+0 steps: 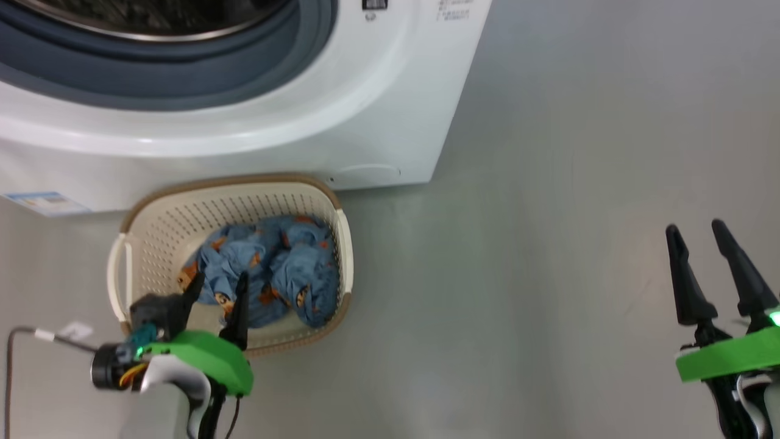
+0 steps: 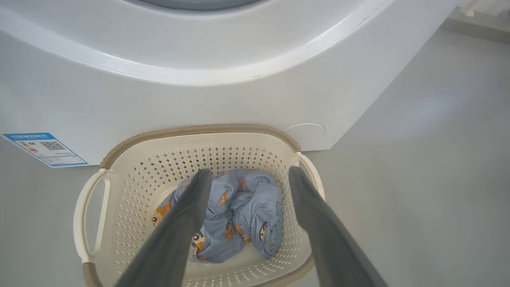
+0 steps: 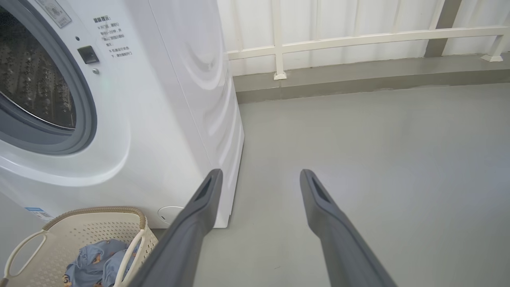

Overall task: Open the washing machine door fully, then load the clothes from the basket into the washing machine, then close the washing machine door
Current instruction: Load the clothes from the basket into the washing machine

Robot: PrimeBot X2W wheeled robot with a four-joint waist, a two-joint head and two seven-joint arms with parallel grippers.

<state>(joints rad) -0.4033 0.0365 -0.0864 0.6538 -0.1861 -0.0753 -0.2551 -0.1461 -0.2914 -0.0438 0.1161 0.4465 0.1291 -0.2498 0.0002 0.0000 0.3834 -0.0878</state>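
Head view: basket [image 1: 170,225] on grey floor [image 1: 548,244], far rim close against the foot of the washing machine [image 1: 365,122]. Clothes [image 1: 274,262] bunched inside the basket, toward its right half. Left gripper [image 1: 220,279] over the basket's near edge, fingers spread wide, nothing held. Right gripper [image 1: 694,228] well right of the basket, over floor, likewise spread and empty. Drum mouth [image 3: 36,79] above the basket, uncovered.

left gripper [image 2: 247,175] held open above basket [image 2: 207,130] | clothes [image 2: 235,215] bunched inside, seen between fingers [image 2: 175,231] | basket set against washer [image 2: 167,95] front
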